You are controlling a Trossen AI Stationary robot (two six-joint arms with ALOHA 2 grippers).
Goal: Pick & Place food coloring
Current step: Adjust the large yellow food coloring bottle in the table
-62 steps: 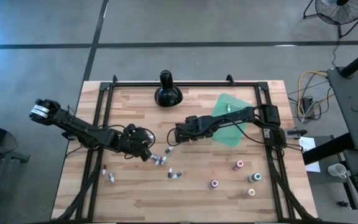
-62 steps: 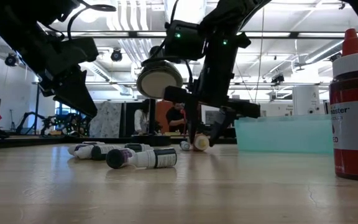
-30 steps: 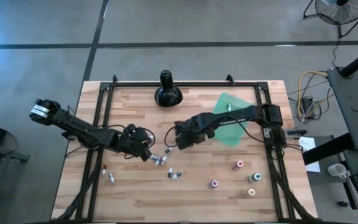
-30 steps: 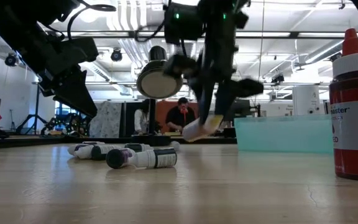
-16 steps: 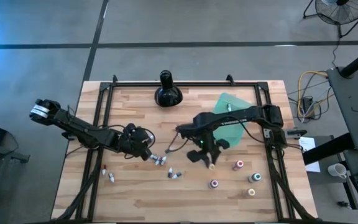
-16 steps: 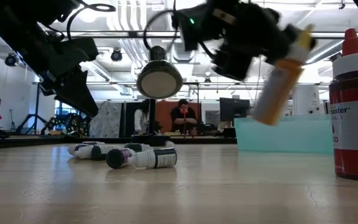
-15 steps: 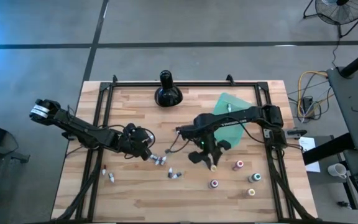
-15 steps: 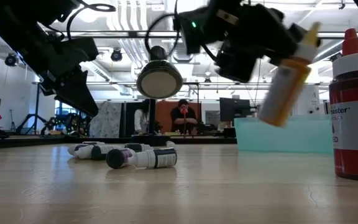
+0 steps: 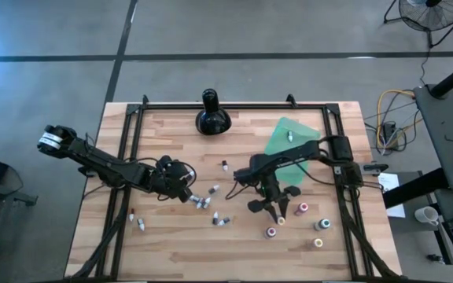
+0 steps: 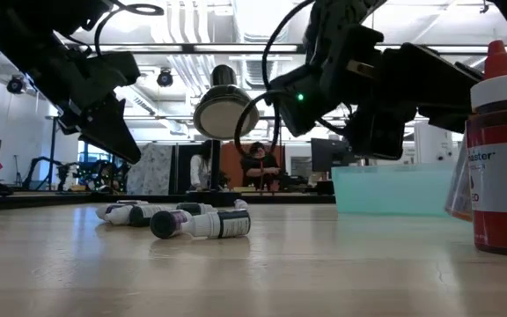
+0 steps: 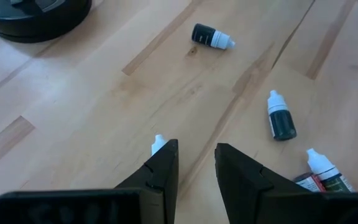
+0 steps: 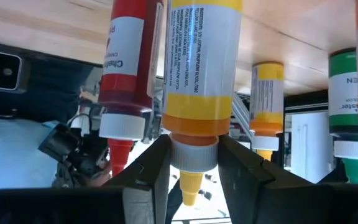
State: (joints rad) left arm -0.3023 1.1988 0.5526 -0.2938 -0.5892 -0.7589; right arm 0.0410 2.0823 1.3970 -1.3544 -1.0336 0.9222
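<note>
A yellow dropper bottle is sitting pinched at its cap between the fingers of the right tool, which is gripping it just beside the upright red bottle, another yellow one and a green one on the bench. The left tool, its fingers standing slightly apart and holding nothing, is hovering near small dark vials lying ahead of it.
</note>
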